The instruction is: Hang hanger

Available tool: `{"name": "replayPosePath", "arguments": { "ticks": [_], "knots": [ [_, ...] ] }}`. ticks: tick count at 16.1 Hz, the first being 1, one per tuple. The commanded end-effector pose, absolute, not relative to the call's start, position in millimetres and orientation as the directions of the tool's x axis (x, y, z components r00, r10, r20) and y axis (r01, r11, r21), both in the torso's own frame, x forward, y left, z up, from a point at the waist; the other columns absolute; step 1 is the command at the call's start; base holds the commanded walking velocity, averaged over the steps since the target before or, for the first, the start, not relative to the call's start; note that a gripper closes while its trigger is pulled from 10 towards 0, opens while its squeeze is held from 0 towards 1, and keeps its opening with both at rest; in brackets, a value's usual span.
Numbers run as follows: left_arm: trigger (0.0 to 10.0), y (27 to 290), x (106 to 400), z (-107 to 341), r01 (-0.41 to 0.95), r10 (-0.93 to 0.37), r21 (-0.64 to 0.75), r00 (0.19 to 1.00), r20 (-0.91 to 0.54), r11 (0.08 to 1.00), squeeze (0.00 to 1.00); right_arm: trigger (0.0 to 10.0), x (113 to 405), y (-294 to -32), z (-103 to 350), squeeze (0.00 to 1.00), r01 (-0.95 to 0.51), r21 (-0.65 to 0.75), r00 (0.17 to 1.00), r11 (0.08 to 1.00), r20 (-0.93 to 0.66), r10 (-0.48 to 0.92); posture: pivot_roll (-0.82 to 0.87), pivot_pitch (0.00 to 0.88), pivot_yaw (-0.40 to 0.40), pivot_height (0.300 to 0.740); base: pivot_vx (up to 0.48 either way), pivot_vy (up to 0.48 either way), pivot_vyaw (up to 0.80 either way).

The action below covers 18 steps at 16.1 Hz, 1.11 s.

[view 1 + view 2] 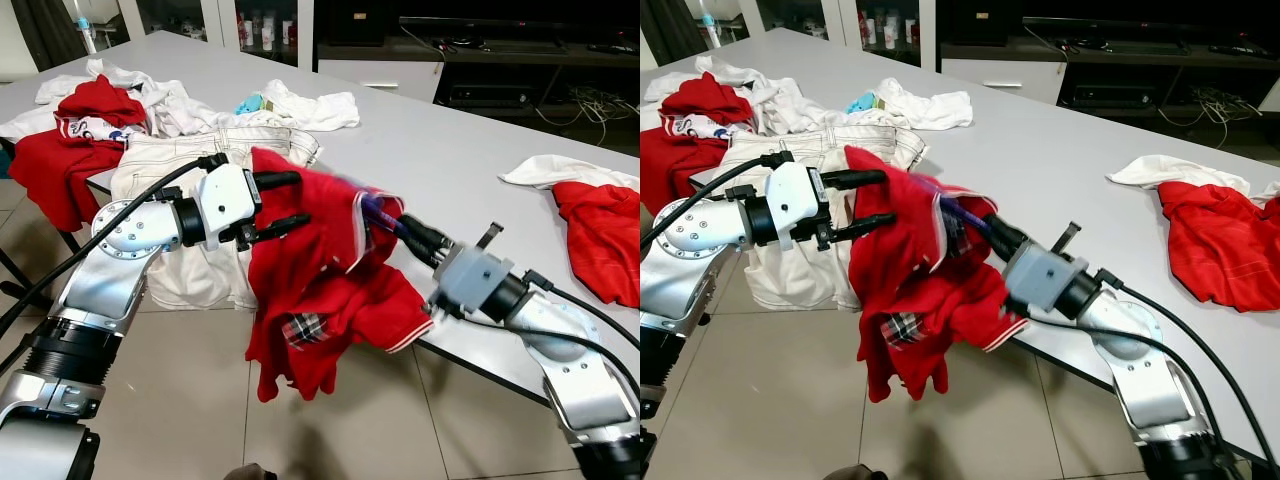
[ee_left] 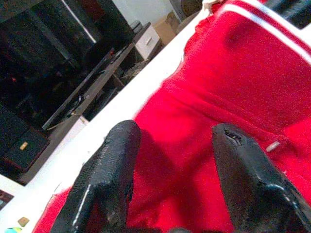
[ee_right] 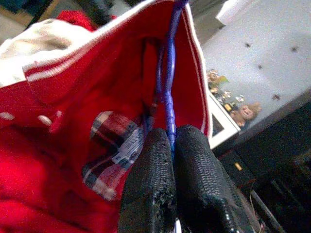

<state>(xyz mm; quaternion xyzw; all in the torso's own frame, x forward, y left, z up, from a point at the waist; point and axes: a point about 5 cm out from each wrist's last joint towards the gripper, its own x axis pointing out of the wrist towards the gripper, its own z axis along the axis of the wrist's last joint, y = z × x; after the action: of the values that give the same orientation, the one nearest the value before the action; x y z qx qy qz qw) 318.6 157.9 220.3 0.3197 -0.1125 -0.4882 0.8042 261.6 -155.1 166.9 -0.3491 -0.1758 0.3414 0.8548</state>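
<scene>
A red polo shirt with white-striped collar and a plaid inner patch hangs in the air over the table's front edge. A blue-purple hanger runs into its neck opening. My right gripper is shut on the hanger's stem, just right of the collar. My left gripper is at the shirt's left shoulder, open, its two fingers straddling the red cloth there. The rest of the hanger is only partly hidden inside the shirt.
The grey table carries a heap of red and white clothes at the far left, cream trousers hanging over the edge, and a red and white garment at the right. Tiled floor lies below; a dark TV cabinet stands behind.
</scene>
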Motion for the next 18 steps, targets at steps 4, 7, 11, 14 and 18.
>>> {"name": "replayPosePath", "arguments": {
  "ticks": [4, 7, 11, 14, 18],
  "knots": [
    [10.0, 157, 316, 229, 0.704, -0.868, 0.653, 0.476, -0.139, 0.281, 0.0, 10.0, 254, -152, 169, 0.0, -0.44, -0.777, 0.664, 0.45, 0.056, 0.745, -0.05, 0.0, -0.015, 0.74, 0.0, 0.0, 0.0],
    [10.0, 159, 312, 218, 0.77, -0.873, 0.593, 0.437, -0.218, 0.237, 0.0, 10.0, 254, -149, 176, 0.0, -0.41, -0.797, 0.653, 0.444, 0.084, 0.753, -0.05, 0.0, -0.012, 0.74, 0.0, 0.0, 0.0],
    [10.0, 158, 307, 215, 0.82, -0.898, 0.526, 0.385, -0.215, 0.225, 1.0, 10.0, 254, -147, 176, 0.0, -0.401, -0.812, 0.645, 0.424, 0.078, 0.76, -0.05, 0.0, -0.009, 0.74, 0.0, 0.0, 0.0],
    [10.0, 159, 307, 218, 0.801, -0.889, 0.564, 0.391, -0.238, 0.202, 0.14, 10.0, 254, -148, 174, 0.0, -0.404, -0.813, 0.644, 0.419, 0.073, 0.762, -0.05, 0.0, -0.01, 0.74, 0.0, 0.0, 0.0],
    [10.0, 165, 304, 197, 0.811, -0.825, 0.58, 0.377, -0.421, 0.075, 0.0, 10.0, 251, -144, 179, 0.0, -0.412, -0.816, 0.616, 0.405, 0.078, 0.784, -0.05, 0.0, -0.011, 0.74, 0.0, 0.0, 0.0]
  ]
}}
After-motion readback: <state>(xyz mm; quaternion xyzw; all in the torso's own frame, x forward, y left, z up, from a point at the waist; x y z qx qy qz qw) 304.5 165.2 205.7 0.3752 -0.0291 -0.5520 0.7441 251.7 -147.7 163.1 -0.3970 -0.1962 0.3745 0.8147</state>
